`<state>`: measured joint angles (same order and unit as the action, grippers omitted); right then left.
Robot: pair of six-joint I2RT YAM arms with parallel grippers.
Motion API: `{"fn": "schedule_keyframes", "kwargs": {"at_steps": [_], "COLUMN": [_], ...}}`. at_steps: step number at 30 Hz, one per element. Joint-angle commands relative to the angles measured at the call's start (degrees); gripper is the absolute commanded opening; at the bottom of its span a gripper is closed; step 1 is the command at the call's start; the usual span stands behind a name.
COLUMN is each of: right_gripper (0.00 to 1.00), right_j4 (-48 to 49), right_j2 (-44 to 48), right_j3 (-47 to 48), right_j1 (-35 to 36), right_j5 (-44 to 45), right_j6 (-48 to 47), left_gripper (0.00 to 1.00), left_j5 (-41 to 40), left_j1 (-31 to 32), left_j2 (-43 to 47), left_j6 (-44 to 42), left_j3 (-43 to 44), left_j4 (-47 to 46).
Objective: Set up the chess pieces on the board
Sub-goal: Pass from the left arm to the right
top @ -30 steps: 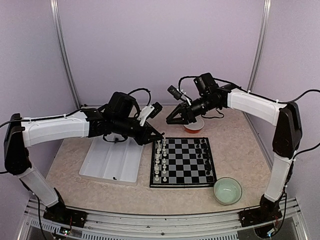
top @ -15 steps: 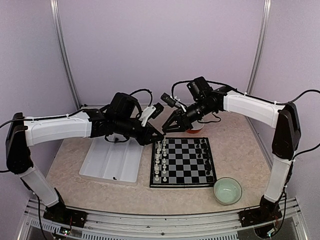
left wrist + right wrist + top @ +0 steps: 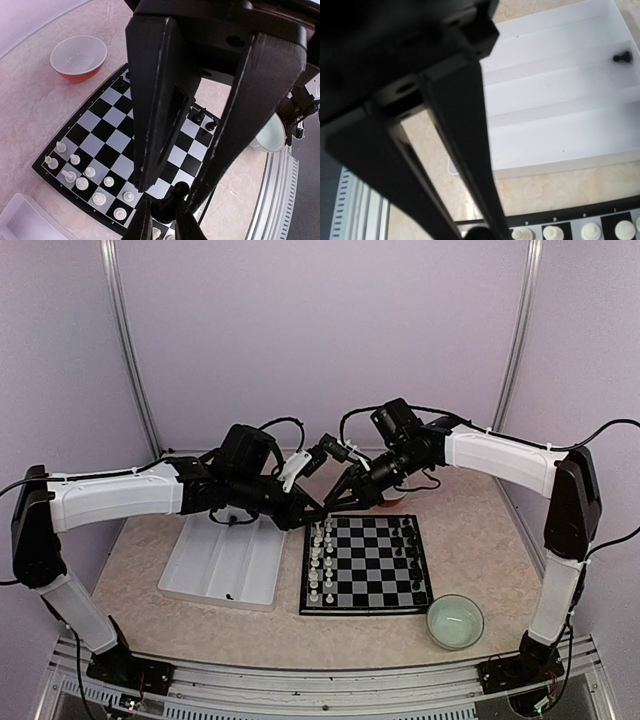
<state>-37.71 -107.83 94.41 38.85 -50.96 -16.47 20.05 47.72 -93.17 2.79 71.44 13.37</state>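
**Desk:** What is seen toward the counter's left edge?

**Caption:** A white partitioned tray (image 3: 215, 565) is set on the counter (image 3: 480, 540) near its left edge. One stray black piece (image 3: 622, 56) is seen lying in one compartment.

**Desk:** And the left arm?

**Caption:** It is stretched across the tray. The left fingers (image 3: 155, 125) are closed on a small black chess piece (image 3: 170, 200), which is held in the air just over the board's far-left corner.

**Desk:** How is the board laid out?

**Caption:** The board (image 3: 372, 570) is laid flat about the middle of the counter, just right of the tray. Its two left-hand files are lined with white pieces (image 3: 320, 558), and several black pieces (image 3: 408, 542) are stood along its right-hand side.

**Desk:** The right arm?

**Caption:** It is reached in from the right edge. The right fingers (image 3: 467, 150) are seen tip to tip with the left ones over the same corner. A gap is shown between them, but whether the held piece is pinched by them cannot be told.

**Desk:** Anything further right?

**Caption:** A red bowl (image 3: 79, 57) is set beyond the board, near the far edge. A green bowl (image 3: 455, 621) is set near the near edge, just off the board's near-right corner.
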Motion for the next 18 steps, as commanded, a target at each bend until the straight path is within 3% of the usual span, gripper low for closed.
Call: {"fn": "schedule_keyframes", "kwargs": {"at_steps": [1,9,15,18], "right_gripper": [0.22,0.03,0.00,0.00], "right_j4": [-0.5,-0.6,-1.0,-2.0], "right_j2": [1.8,1.9,3.7,5.8], "right_j3": [-1.7,-1.7,-2.3,-3.2], "right_j1": [0.7,0.7,0.6,-0.4], "right_j5": [1.3,0.6,2.3,5.9], "right_j6": [-0.3,-0.3,-2.0,-3.9], "left_gripper": [0.12,0.13,0.34,0.38], "left_j5": [-0.6,-1.1,-5.5,-6.5], "left_j1": [0.3,0.4,0.4,0.5], "left_j2": [1.8,2.5,3.2,4.4], "left_j6": [-0.1,0.3,1.1,0.1], "left_j3": [1.2,0.7,-0.5,-1.2], "left_j4": [-0.8,-1.1,-0.9,0.8]}}
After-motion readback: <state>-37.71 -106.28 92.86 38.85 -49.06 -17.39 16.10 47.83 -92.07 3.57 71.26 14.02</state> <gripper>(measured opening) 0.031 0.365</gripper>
